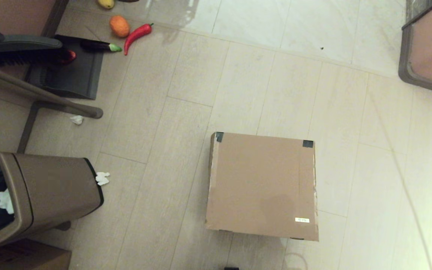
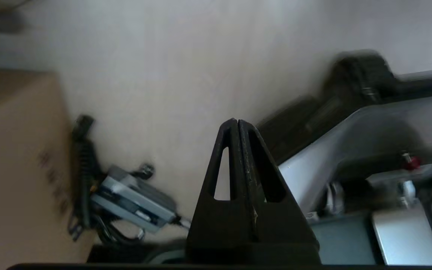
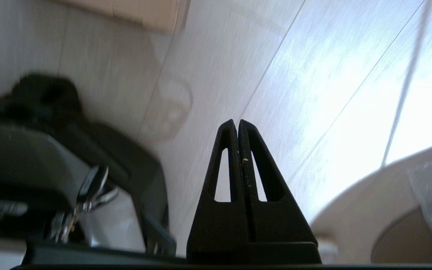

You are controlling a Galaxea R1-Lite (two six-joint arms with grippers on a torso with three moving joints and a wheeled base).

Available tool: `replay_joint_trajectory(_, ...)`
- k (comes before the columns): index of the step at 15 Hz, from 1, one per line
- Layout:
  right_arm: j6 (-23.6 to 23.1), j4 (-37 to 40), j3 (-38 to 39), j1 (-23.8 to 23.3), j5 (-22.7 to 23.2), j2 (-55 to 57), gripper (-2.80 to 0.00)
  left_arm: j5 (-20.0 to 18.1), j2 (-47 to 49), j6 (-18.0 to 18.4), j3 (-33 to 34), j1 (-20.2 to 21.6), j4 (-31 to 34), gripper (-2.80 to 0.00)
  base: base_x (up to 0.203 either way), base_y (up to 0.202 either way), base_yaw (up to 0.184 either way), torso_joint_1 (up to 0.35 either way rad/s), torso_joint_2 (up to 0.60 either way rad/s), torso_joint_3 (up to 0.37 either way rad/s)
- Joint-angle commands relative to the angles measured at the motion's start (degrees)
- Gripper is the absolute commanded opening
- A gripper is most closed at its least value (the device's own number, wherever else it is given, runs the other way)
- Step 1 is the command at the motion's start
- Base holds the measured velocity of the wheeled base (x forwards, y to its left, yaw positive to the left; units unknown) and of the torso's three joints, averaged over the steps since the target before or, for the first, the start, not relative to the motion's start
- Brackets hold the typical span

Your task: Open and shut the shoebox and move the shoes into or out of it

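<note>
Your large flat brown cardboard shoebox (image 1: 263, 185) lies on the pale tiled floor (image 1: 268, 82), in the lower middle of the head view, with its lid shut flat. Black tape marks the two far corners of the lid, and a small white label (image 1: 302, 220) sits near its right front corner. The shoes cannot be seen in any view.

Neither arm shows in the head view. In the left wrist view your left gripper (image 2: 237, 122) has its two black fingers pressed together with nothing between them, hanging above the floor beside the robot's own base, with a cardboard box side (image 2: 17, 168) nearby. In the right wrist view your right gripper (image 3: 237, 122) is likewise closed and empty, above the floor, with a corner of a cardboard box (image 3: 144, 13) well apart from it.

To the robot's left a brown plastic trash bin (image 1: 47, 193) stands with white paper scraps beside it. Farther off on that side lie a dark dustpan (image 1: 71, 75), a black brush (image 1: 21, 50), a red chilli pepper (image 1: 137, 35), an orange fruit (image 1: 119, 26) and a dark purple eggplant (image 1: 98, 46).
</note>
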Motion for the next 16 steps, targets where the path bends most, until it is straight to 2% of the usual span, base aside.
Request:
replay_joint_trajectory(1, 0.0, -0.1, 0.2, 1.0, -0.3, -7.1, -2.8, 0.0, -9.4, 1.1, -0.5, 3.9, 2.3, -2.8, 0.0, 0.0, 0.0, 0.0, 0.0, 0.0)
replay_joint_trajectory(6, 0.3, 0.1, 0.2, 2.6, -0.1, -18.1, -2.8, -1.8, -27.7, 3.3, -0.3, 4.0, 1.7, -2.8, 0.0, 0.0, 0.0, 0.0, 0.0, 0.0)
replay_joint_trajectory(8, 0.9, 0.2, 0.1, 2.6, -0.5, -18.0, -2.8, -3.2, -27.8, 4.9, 0.5, 3.9, -0.7, -2.8, 0.0, 0.0, 0.0, 0.0, 0.0, 0.0)
replay_joint_trajectory(10, 3.5, 0.5, 0.1, 2.6, -0.6, -18.0, -2.8, -2.8, -27.8, 4.9, 0.5, 3.9, -0.7, -2.8, 0.0, 0.0, 0.0, 0.0, 0.0, 0.0)
replay_joint_trajectory(14, 4.9, -0.4, 0.5, 2.6, -1.9, -18.0, -2.8, -1.8, -27.8, 1.4, 0.7, 3.9, -0.8, -2.8, 0.0, 0.0, 0.0, 0.0, 0.0, 0.0)
replay_joint_trajectory(16, 8.2, -2.1, 1.0, 2.6, -3.1, -18.0, -2.8, 0.3, -27.8, -1.3, 0.7, 3.9, -0.8, -2.8, 0.0, 0.0, 0.0, 0.0, 0.0, 0.0)
